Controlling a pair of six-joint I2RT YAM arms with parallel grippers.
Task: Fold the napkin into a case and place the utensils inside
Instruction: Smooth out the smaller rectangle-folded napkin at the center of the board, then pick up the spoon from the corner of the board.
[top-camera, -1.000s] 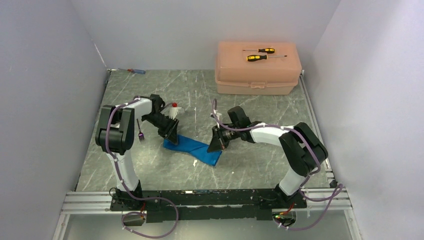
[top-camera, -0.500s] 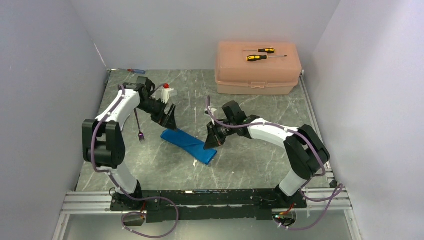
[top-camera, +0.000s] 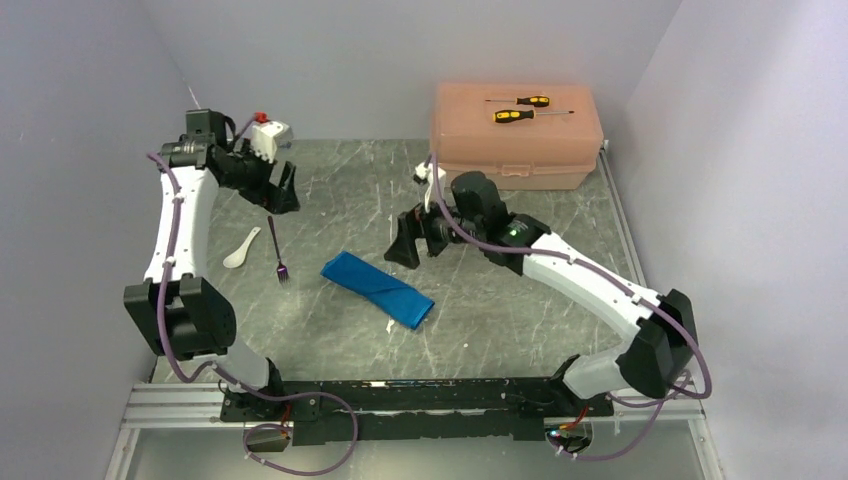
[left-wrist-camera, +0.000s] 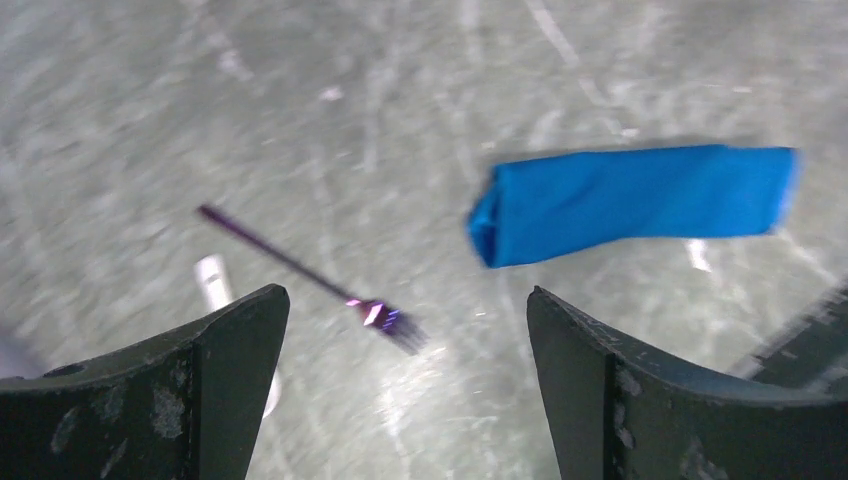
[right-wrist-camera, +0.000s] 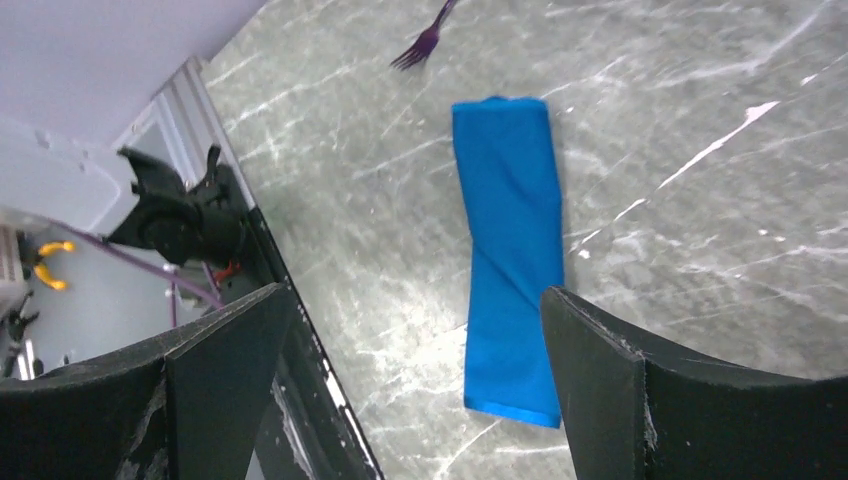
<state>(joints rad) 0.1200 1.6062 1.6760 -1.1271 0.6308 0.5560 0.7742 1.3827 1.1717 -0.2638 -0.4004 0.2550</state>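
One slim, flat blue cloth case (top-camera: 377, 289)

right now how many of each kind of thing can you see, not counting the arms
napkin: 1
fork: 1
spoon: 1
box: 1
screwdrivers: 2, both on the box
total: 6

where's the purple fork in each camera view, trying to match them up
Top external: fork left of centre, just left of the napkin.
Left wrist: fork lower centre-left, lying diagonally, with the napkin to its right.
Right wrist: fork at the top edge, above the napkin.
Shared landmark: the folded blue napkin.
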